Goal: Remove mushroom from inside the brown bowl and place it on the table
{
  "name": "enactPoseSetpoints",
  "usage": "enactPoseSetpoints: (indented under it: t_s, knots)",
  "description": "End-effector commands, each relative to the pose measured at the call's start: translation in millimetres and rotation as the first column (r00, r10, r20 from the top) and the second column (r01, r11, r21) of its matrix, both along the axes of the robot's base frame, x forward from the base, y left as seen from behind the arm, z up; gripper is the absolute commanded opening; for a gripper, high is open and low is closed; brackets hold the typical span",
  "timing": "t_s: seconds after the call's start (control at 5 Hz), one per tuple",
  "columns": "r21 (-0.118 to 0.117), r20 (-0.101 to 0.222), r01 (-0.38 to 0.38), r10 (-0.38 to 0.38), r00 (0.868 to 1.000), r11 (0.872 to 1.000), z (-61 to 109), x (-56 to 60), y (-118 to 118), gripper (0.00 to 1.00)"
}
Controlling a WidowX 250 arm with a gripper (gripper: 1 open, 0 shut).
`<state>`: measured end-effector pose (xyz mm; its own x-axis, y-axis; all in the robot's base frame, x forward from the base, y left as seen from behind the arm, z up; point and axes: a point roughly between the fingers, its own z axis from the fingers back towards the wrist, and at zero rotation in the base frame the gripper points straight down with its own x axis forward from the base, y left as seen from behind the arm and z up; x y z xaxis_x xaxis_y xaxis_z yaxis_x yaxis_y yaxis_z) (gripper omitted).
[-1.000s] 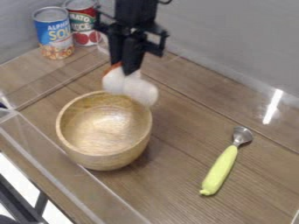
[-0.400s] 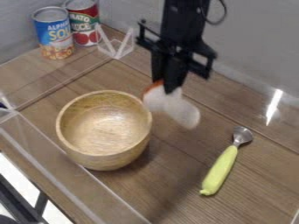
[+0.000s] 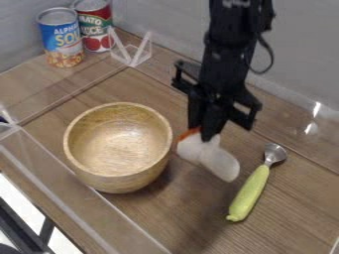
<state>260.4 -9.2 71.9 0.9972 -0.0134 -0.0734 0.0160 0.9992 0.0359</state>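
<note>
The mushroom [image 3: 208, 154] is already out of the brown bowl [image 3: 119, 147] and hangs from the gripper [image 3: 209, 133], whose jaws are closed on its upper part. Only a sliver of orange-brown cap shows under the black fingers; the thick cream stem juts down and to the right, tilted, between the bowl and the yellow-green spoon [image 3: 256, 184]. The stem looks blurred, so whether its lower end touches the counter [image 3: 298, 213] or hangs just above it cannot be told.

By these pictures the task is well over half done: the lifting out is complete, and what is left is to set the mushroom on the wood and open the jaws. The bare patch of planks just right of the bowl appears a fair spot, though the spoon lies near on the far side.

As for containers, the bowl stands upright and empty, with only its pale wood grain showing inside. Two soup cans [image 3: 74, 32] stand upright at the back left corner, well apart from the action; their contents cannot be seen.
</note>
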Motion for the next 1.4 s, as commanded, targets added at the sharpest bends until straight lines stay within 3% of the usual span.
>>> enactPoseSetpoints:
  t_s: [0.0, 0.2, 0.4, 0.6, 1.2]
  knots:
    - [0.013, 0.017, 0.009, -0.009, 1.000, 1.000, -5.1, 4.2, 0.5, 0.00]
    - [0.017, 0.018, 0.007, -0.007, 1.000, 1.000, -13.7, 5.6, 3.5, 0.00]
    - [0.016, 0.031, 0.000, 0.000, 1.000, 1.000, -18.1, 9.6, 5.7, 1.00]
    - [0.022, 0.047, -0.009, 0.008, 0.999, 1.000, -19.2, 14.5, 10.3, 1.00]
    - [-0.004, 0.044, -0.060, 0.060, 0.997, 0.998, -3.6, 13.1, 22.4, 1.00]
